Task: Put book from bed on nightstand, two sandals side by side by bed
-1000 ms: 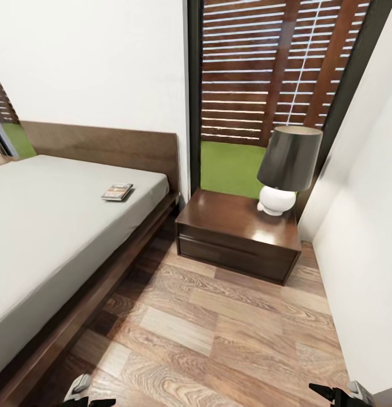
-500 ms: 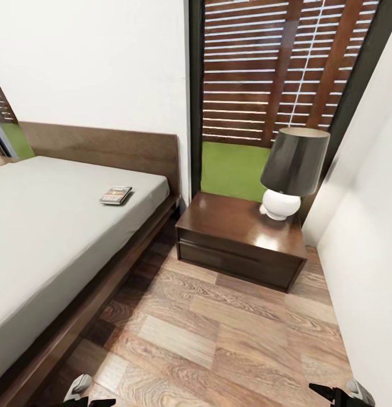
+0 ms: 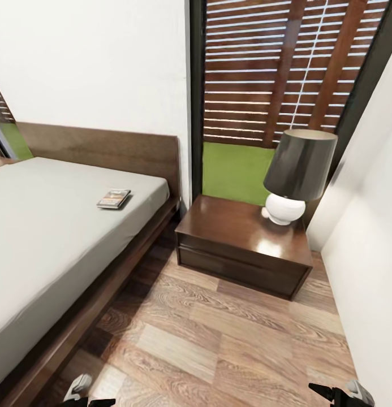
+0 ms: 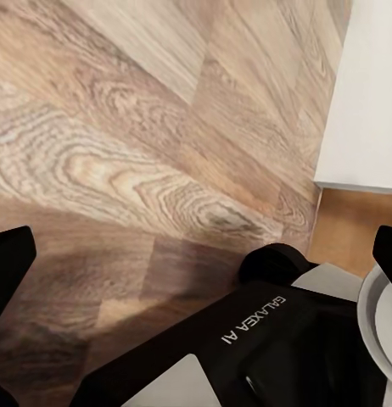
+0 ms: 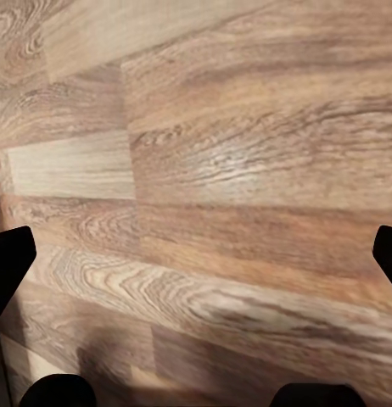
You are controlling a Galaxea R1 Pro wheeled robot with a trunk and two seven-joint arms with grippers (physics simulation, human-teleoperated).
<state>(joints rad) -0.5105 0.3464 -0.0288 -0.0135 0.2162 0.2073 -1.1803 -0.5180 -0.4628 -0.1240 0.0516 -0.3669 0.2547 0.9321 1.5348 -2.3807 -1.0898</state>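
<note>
The head view shows the book (image 3: 113, 198) on the bed (image 3: 43, 226); both wrist views show released hands over wood floor (image 5: 247, 170).

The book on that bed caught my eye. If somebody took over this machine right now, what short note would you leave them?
Left gripper: open, empty, hanging over the wooden floor.
Right gripper: open, empty, also over the floor.
The book lies flat on the bed, near the headboard end on the side facing the nightstand.
The nightstand carries a lamp toward its far right corner; the rest of its top is bare.
Done: nothing yet.
Left: pick up the book, set it on the nightstand, then find the two sandals and place them side by side next to the bed.
</note>
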